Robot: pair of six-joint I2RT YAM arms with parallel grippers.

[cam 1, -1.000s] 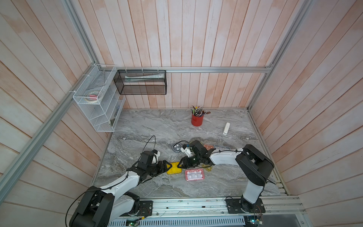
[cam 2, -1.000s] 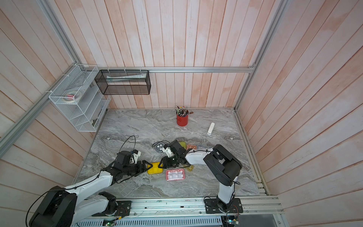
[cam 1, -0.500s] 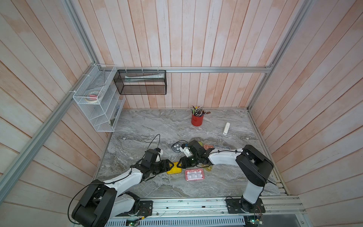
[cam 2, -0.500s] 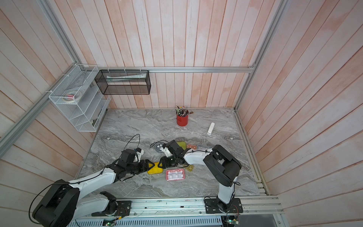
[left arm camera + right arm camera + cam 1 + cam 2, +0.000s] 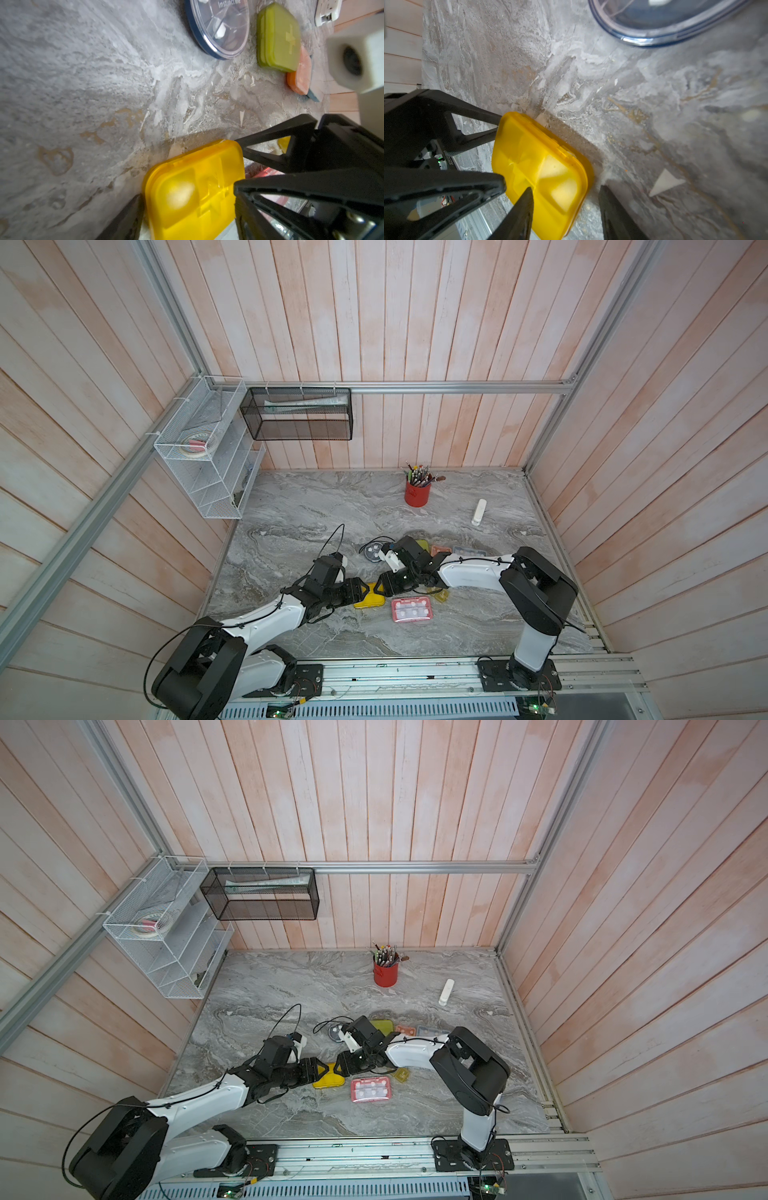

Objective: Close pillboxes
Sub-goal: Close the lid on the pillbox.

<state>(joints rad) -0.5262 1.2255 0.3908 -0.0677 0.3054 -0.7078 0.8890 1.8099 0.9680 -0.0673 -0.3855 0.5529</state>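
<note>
Pillboxes seem partly done: yellow pillbox lies flat on the surface, lid apparently down, between the spread left pincer and spread right pincer; pink-red pillbox beside it, lid unclear.

Desk: grey veined stone look, matt, fine-grained, slightly rough.
Yellow pillbox: translucent plastic, smooth, glossy highlights.
Round pillbox: clear glossy plastic lid, dark blue rim.
Lime-olive pillbox: semi-translucent plastic, satin.
Orange pillbox: frosted plastic.
Left gripper, right gripper: matt black plastic fingers.
Walls: wood planks, pale washed matt finish.
Frame rail: bare metal, dull sheen.
Black basket, white rack: painted metal wire mesh.
</note>
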